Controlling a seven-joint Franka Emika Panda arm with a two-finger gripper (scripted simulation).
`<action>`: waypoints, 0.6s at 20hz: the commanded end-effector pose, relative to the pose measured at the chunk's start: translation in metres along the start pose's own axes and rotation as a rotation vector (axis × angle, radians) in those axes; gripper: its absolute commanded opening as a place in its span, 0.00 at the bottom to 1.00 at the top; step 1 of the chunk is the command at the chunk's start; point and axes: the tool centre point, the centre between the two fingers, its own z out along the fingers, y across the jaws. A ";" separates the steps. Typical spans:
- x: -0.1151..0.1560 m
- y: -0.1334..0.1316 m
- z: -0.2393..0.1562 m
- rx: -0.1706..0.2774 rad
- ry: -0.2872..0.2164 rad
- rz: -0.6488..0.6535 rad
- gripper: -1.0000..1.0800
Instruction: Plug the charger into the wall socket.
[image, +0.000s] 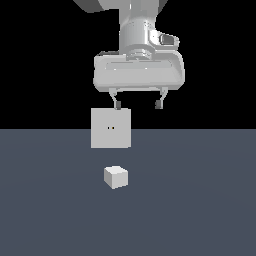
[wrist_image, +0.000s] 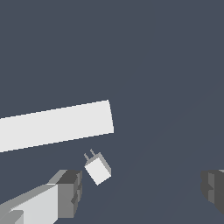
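Grey-tipped gripper (image: 138, 104) of mine hangs up high with its fingers spread wide, nothing between them. Below it the charger (image: 116, 177) sits on the floor (image: 200, 210), just in front of the upright wall socket (image: 111, 128), not touching.

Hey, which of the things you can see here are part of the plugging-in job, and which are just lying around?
Part of the job:
- charger
- wall socket
- end effector, open, holding nothing

Just lying around:
- nothing else apart from the grey floor
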 end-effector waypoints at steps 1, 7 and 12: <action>0.000 0.000 0.000 0.000 0.000 0.000 0.96; -0.002 -0.002 0.002 0.003 0.011 -0.016 0.96; -0.006 -0.005 0.007 0.009 0.036 -0.054 0.96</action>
